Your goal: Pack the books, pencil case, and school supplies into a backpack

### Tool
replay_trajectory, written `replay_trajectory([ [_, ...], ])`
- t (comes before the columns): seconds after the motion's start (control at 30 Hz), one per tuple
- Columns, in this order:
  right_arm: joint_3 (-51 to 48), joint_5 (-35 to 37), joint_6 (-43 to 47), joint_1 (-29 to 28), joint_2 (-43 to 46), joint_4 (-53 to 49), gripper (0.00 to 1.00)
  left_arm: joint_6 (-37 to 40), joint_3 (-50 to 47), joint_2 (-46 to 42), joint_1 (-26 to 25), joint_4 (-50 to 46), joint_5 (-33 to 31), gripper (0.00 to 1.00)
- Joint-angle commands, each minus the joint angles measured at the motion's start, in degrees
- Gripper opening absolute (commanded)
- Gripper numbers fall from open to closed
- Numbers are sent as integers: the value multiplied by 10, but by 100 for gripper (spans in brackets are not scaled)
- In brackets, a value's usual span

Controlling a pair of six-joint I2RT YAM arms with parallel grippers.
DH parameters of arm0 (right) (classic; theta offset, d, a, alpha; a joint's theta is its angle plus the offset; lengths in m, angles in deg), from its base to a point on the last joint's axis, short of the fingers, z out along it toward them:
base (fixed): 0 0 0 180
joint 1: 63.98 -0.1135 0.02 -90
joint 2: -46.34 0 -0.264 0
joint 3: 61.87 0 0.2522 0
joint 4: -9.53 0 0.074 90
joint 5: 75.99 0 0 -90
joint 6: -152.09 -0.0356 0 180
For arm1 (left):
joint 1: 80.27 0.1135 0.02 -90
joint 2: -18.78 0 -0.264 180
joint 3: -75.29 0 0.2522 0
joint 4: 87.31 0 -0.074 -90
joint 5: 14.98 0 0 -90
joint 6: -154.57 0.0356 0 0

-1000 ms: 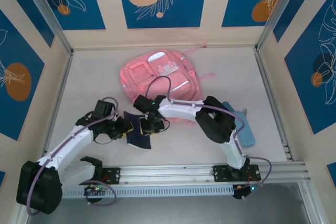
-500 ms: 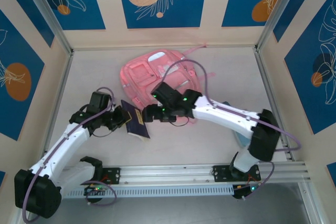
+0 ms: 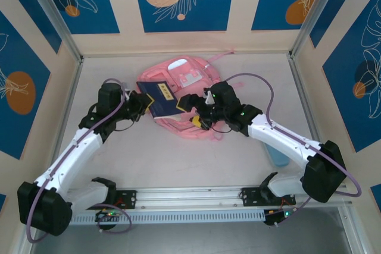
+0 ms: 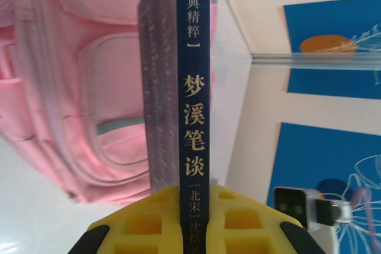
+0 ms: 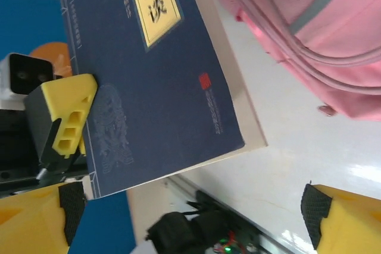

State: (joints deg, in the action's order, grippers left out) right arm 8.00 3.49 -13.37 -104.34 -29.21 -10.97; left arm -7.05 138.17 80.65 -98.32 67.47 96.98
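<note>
The dark navy book is off the bench, hanging over the left part of the pink backpack, which lies flat towards the far side with its front pockets facing up. The left end effector is clamped narrowly on the book near one end of its spine. In the left wrist view the spine runs straight out from between the yellow pads. We judge that this end grip leaves most of the book free, so it can be fed into the bag edge first.

The right end effector sits just right of the book, above the backpack, with its jaws wide apart and nothing between them. From its wrist camera the book's cover lies ahead of the fingers, not touching them. We read this as readiness either to steady the book or to take hold of the bag's fabric. We cannot tell whether the main compartment is unzipped.

The light blue pencil case lies on the bench at the near right, partly under the right arm, well apart from the bag.
</note>
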Motion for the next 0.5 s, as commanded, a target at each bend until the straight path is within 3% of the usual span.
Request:
replay_trajectory([
  [0.0, -18, -52, -136, 13, -21, 164, 98, -70, 16, 21, -7, 124, -3, 0],
  [0.13, 2, -74, -211, 17, -78, 250, 99, -96, 22, 56, -9, 182, -8, 0],
  [0.27, 66, -110, -219, 14, -145, 252, 97, -101, 32, 84, -9, 205, -11, 0],
  [0.47, 71, -88, -238, 23, -180, 280, 87, -110, 24, 101, -9, 221, -21, 0],
])
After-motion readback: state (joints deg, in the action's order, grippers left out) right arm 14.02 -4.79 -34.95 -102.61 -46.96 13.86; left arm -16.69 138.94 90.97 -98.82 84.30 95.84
